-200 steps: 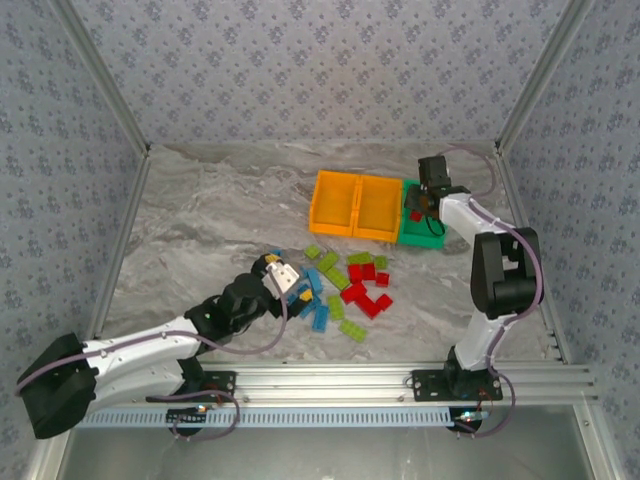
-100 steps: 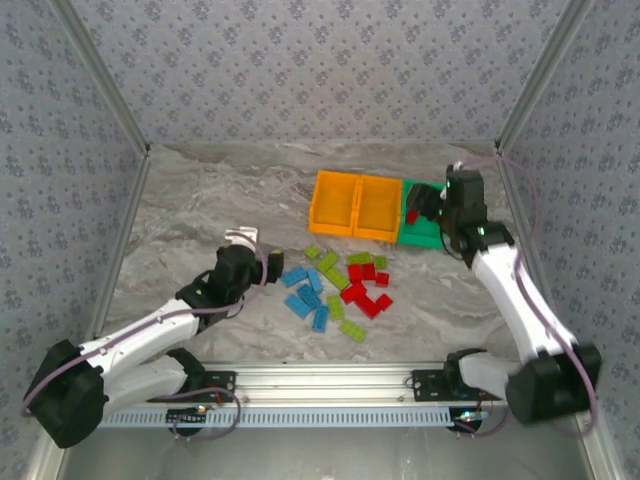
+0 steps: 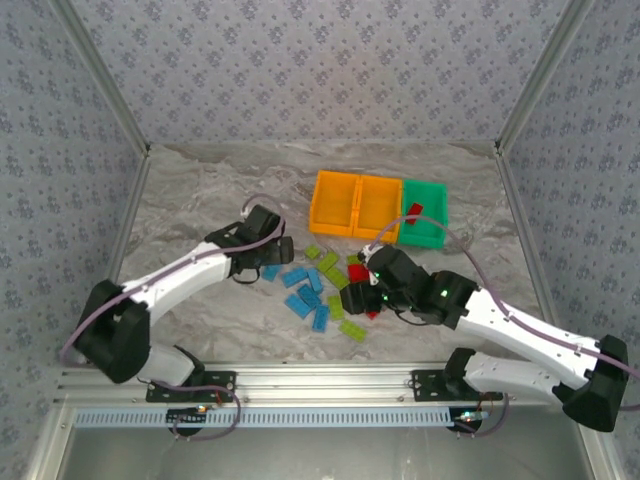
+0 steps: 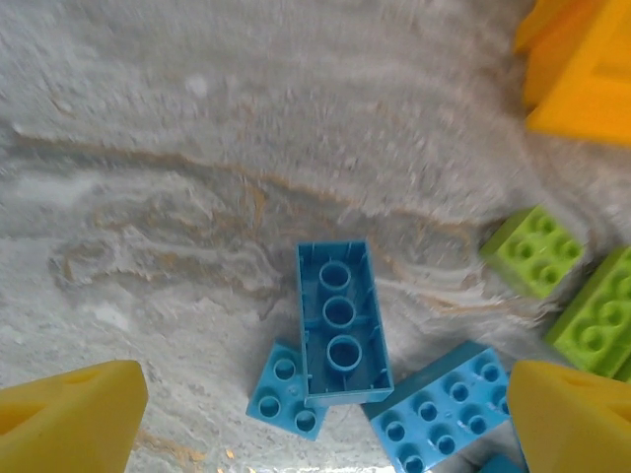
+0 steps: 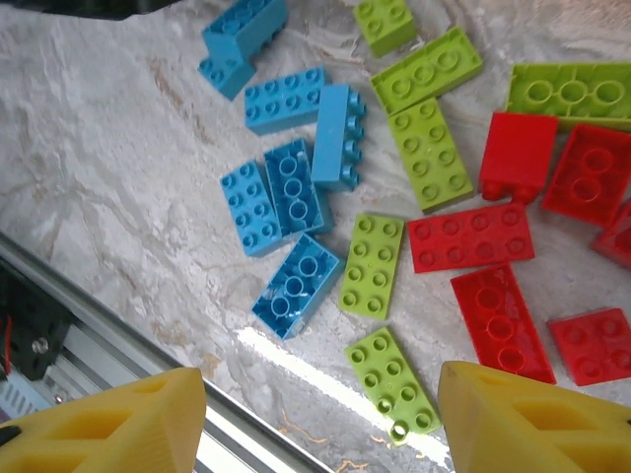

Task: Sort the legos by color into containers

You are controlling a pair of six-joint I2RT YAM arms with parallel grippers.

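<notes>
- Right now, your legos (image 3: pixel 335 288) lie loose in one heap at the middle of the tabletop (image 3: pixel 200 200). The blue bricks (image 3: pixel 305 295) are on its 9 o'clock side, the lime bricks (image 3: pixel 328 262) run through the middle, and the red bricks (image 5: pixel 471 236) sit toward 3 o'clock.
- At about 1 o'clock from the heap you have the containers in a row. The two orange bins (image 3: pixel 335 205) (image 3: pixel 378 208) touch side by side, and the green bin (image 3: pixel 428 228) sits against their 3 o'clock side.
- One red brick (image 3: pixel 413 211) shows in the green bin, close to the edge it shares with the orange one.
- Your left jaws are spread wide with nothing pinched, low over the heap's 9 o'clock edge.
- Between their yellow fingertips (image 4: pixel 69 414), an upturned blue brick (image 4: pixel 338 320) lies hollow side up. It touches a small square blue brick (image 4: pixel 284 389) at its 7 o'clock and a longer blue one (image 4: pixel 439 409) at 5 o'clock.
- Your right jaws are also spread and hold nothing. They hang over the heap's 3 o'clock side, with blue, lime and red bricks on the tabletop beneath them.
</notes>
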